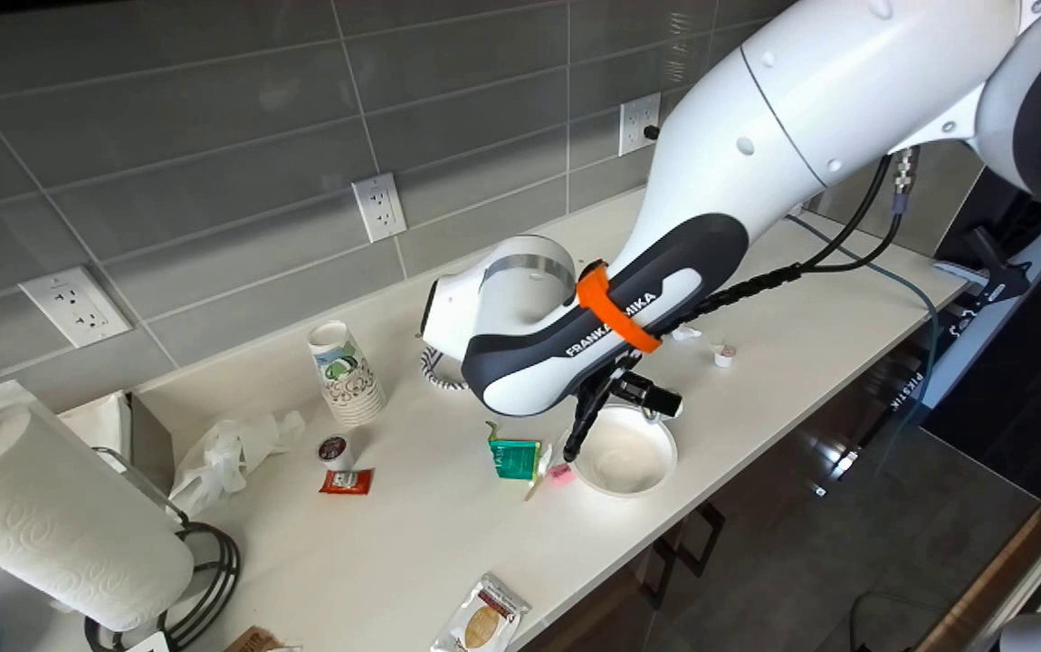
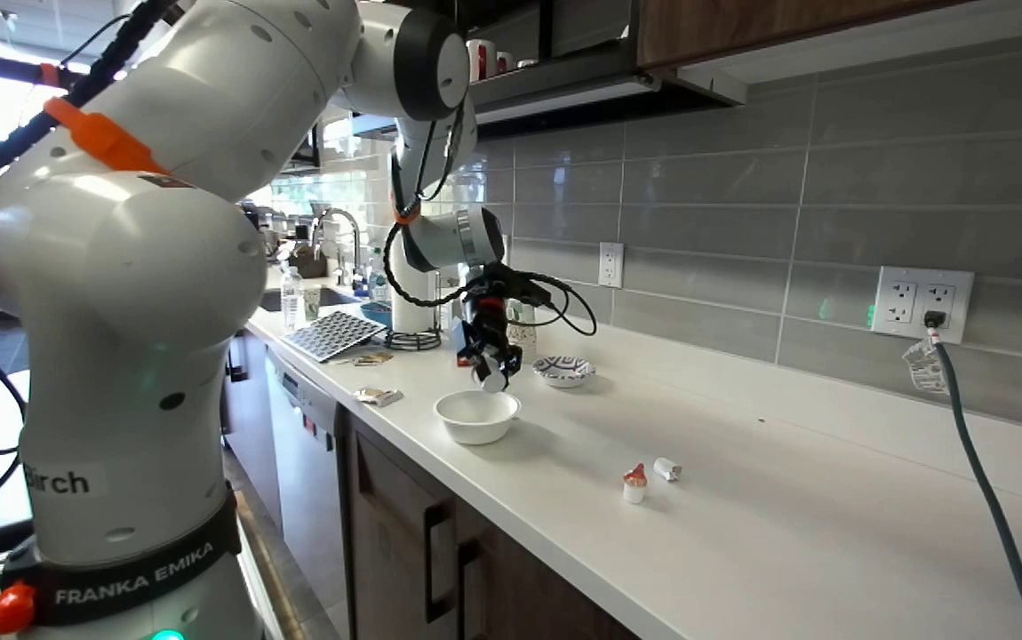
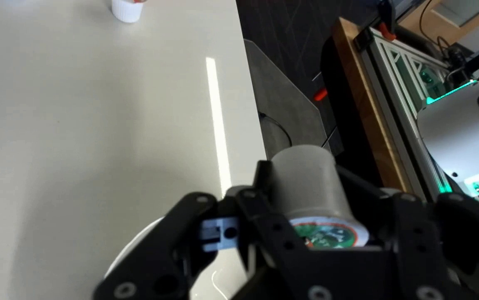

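My gripper (image 3: pixel 308 177) is shut on a grey-white coffee pod (image 3: pixel 311 185) in the wrist view; its green, red-ringed lid faces back toward the palm. In an exterior view the pod (image 2: pixel 494 381) hangs tilted just above the white bowl (image 2: pixel 478 429), near the bowl's far rim, and looks apart from it. The same bowl (image 1: pixel 625 457) stands on the counter under the gripper in an exterior view, where the arm hides much of the hand. Part of the bowl (image 3: pixel 133 243) also shows beneath the fingers in the wrist view.
Beside the bowl lie a green tea packet (image 1: pixel 515 460) and a pink packet (image 1: pixel 561 473). A patterned bowl (image 2: pixel 563 372) stands near the wall. Farther along are a cup stack (image 1: pixel 348 376), another pod (image 1: pixel 336 451) and a paper towel roll (image 1: pixel 59 525). Two small creamer cups include one (image 2: pixel 634 487) near the front.
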### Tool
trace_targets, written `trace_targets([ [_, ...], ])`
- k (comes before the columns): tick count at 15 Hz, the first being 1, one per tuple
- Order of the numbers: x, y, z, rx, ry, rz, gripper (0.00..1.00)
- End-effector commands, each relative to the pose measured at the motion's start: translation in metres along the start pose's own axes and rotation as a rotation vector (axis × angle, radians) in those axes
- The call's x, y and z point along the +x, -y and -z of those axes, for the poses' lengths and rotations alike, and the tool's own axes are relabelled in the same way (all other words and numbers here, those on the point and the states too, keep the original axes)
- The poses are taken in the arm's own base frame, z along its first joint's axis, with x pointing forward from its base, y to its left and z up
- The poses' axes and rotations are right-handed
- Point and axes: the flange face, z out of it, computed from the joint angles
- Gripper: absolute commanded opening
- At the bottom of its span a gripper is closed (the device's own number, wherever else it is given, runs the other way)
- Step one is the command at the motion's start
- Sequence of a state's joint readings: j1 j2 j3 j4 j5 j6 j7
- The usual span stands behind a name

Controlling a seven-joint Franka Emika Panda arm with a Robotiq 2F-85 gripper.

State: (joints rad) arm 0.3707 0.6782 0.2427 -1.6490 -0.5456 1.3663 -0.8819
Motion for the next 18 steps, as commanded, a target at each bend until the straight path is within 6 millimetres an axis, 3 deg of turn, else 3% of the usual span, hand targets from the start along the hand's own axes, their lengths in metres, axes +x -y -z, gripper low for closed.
trace_targets([
  [1,0.0109,-0.0029,0.0078,0.024,0.097,-0.027,0.13],
  [9,0.0176,-0.0050,0.0134,0.103,0.226,-0.090,0.13],
  [10,0.0109,0.0006,0.0113,0.095,0.183,-0.065,0.38],
  [16,0.0144,-0.0040,0.0115,0.101,0.195,-0.075,0.38],
  [17,0.0167,-0.0033,0.0108,0.097,0.216,-0.085,0.13],
  [18,0.0204,-0.0025,0.0120,0.074,0.235,-0.089,0.13],
])
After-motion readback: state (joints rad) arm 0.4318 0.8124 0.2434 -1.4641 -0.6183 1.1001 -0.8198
